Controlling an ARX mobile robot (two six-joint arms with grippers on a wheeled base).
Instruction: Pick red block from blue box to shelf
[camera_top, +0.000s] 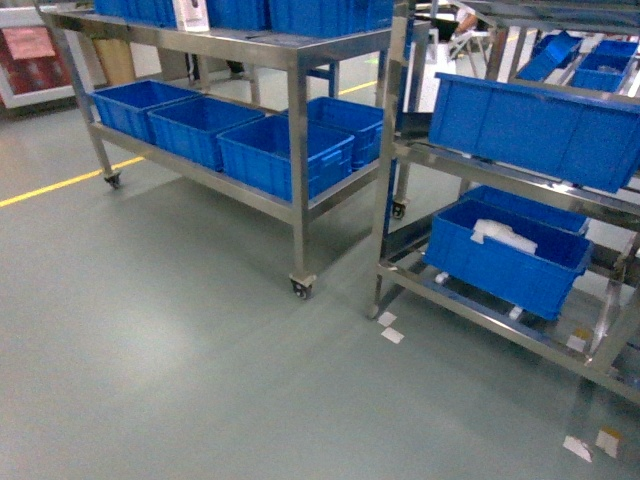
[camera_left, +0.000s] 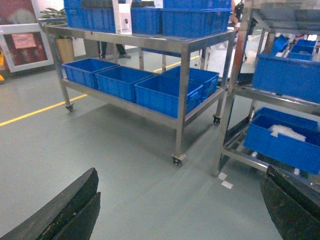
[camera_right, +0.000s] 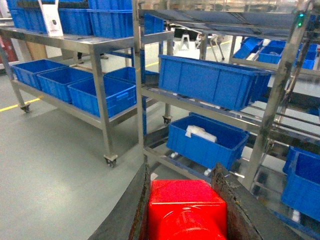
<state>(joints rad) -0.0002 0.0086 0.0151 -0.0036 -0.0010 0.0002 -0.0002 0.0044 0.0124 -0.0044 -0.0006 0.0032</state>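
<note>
The red block (camera_right: 186, 207) sits clamped between the right gripper (camera_right: 186, 220)'s dark fingers (camera_right: 235, 205), at 6 o'clock in the right wrist view; the head view shows neither. The left gripper (camera_left: 175, 210) hangs spread wide, holding nothing. The shelf (camera_right: 150, 95) stands ahead at 12 o'clock, its tiers crowded with dark blue crates (camera_right: 212, 80).

The likely trouble: the glossy brick could slip while the base rolls, or the arm could clip a steel post or a crate rim, since bare steel to set it on looks scarce.

A white card (camera_left: 122, 16) stands on the top tier; its print is too blurred to read. No brand is legible.
</note>
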